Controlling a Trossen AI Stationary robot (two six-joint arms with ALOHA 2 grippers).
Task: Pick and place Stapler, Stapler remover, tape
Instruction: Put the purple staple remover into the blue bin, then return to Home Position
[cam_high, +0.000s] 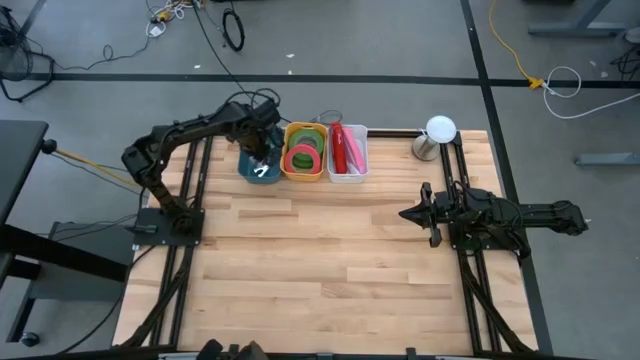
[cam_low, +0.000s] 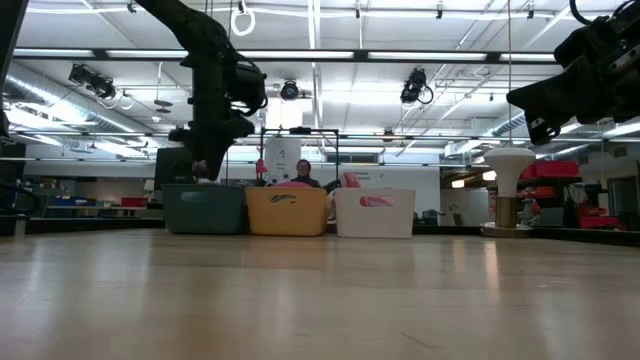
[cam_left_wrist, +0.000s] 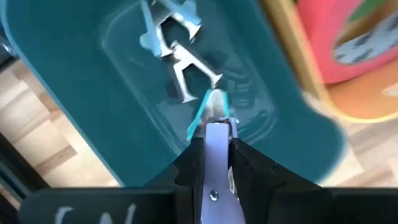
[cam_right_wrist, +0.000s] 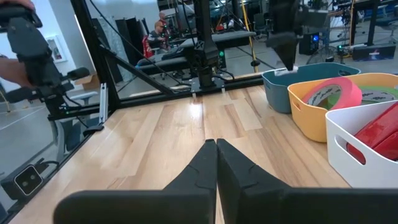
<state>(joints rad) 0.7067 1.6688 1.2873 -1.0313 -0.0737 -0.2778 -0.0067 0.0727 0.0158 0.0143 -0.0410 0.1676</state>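
My left gripper (cam_high: 258, 150) points down over the teal bin (cam_high: 246, 168) at the table's far edge, shut on a stapler remover (cam_left_wrist: 214, 115) of silver metal and light blue plastic. Another stapler remover (cam_left_wrist: 177, 56) lies on the bin's floor below. The yellow bin (cam_high: 305, 172) beside it holds the tape: a green roll (cam_high: 305, 140) and a pink roll (cam_high: 301, 158). A red stapler lies in the white bin (cam_high: 347, 177). My right gripper (cam_high: 410, 213) waits shut and level over the table's right side. My left gripper pinches the stapler remover's metal upper part (cam_left_wrist: 214, 140) between its two fingers, coming from above and pointing down. The remover hangs below the fingers, its lower end (cam_left_wrist: 214, 99) inside the bin's mouth and clear of the floor as far as I can see.
A white lamp-like stand (cam_high: 438, 130) is at the far right corner of the table. The three bins stand in a row along the far edge. The wooden tabletop (cam_high: 320, 260) stretches bare toward the near edge. A person sits in the room behind the bins (cam_low: 303, 172).
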